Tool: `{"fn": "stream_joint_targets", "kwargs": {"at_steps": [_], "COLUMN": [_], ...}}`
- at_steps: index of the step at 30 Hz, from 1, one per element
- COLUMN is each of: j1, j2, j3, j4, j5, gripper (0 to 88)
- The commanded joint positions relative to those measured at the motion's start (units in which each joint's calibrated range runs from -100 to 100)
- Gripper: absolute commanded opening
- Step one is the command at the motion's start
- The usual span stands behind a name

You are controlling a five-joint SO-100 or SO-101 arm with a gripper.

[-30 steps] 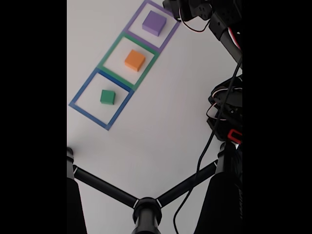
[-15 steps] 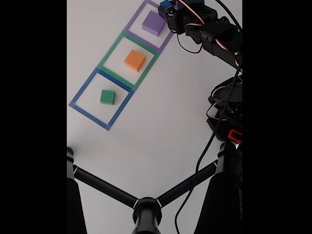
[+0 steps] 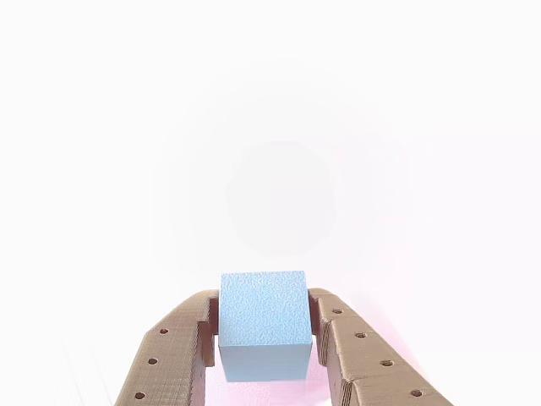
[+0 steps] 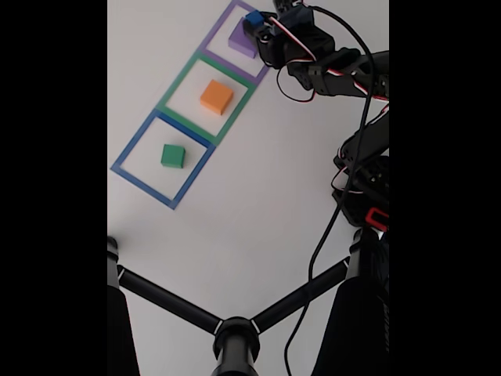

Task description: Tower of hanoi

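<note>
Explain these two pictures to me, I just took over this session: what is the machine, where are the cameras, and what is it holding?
The machine is a small robot arm on a white table. The fixed view looks down from above; the black bars at the bottom look like a camera stand. The other view appears to sit on the arm, looking out past the brown end effector.

On the table are three taped squares in a row: a green cube in the blue square, an orange cube in the green one, a purple cube in the purple one.

The end effector is shut on a blue cube, over the purple cube.
</note>
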Motion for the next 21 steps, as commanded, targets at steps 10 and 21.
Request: {"fn": "stream_joint_targets", "kwargs": {"at_steps": [10,21], "j1": [-0.96,-1.25], "j2": [3.72,8.65], "j3": [1.60,1.15], "j4": [-9.78,-14.96], "j5": [0.59,0.59], "gripper": [5.2,6.1]}}
